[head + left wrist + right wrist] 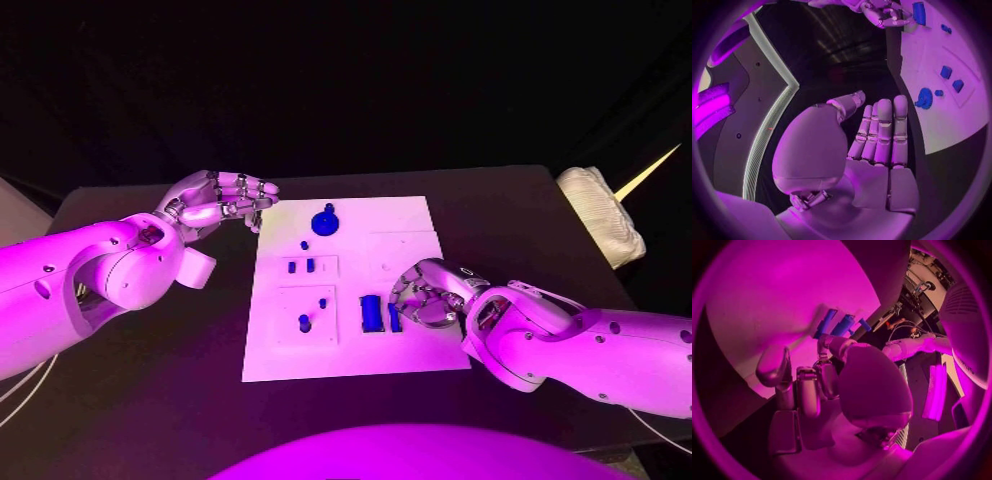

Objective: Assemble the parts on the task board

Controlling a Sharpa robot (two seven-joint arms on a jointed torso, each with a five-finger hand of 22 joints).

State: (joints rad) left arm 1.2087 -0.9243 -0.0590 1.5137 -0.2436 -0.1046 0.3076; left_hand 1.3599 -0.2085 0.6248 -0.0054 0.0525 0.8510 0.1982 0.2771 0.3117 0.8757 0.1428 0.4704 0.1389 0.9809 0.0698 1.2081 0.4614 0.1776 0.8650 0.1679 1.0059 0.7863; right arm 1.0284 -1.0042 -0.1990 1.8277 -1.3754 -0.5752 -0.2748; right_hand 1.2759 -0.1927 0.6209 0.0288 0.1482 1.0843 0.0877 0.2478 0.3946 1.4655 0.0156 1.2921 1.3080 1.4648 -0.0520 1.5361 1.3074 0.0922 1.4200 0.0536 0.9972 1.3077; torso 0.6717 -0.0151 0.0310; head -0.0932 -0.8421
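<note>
While several blue parts already sit on the task board (418, 215), assembly appears partly done, with loose pieces left to seat. At far left, the left hand (216, 203) hovers off the board's corner, fingers partly curled, close together, holding nothing. On the board lie a round blue part (326, 221), small blue pegs (300, 266) in a recess, then two upright blue blocks (372, 314). The right hand (428, 295) reaches beside these blocks; whether its fingers grip one cannot be told.

The bench (159, 400) is matt black. On it the board (418, 225) looks smooth, flat and plastic-like, its parts (372, 313) glossy blue. Both hands (216, 200) (426, 293) gleam like polished metal. At two o'clock lies a pale, ribbed cloth (601, 215).
</note>
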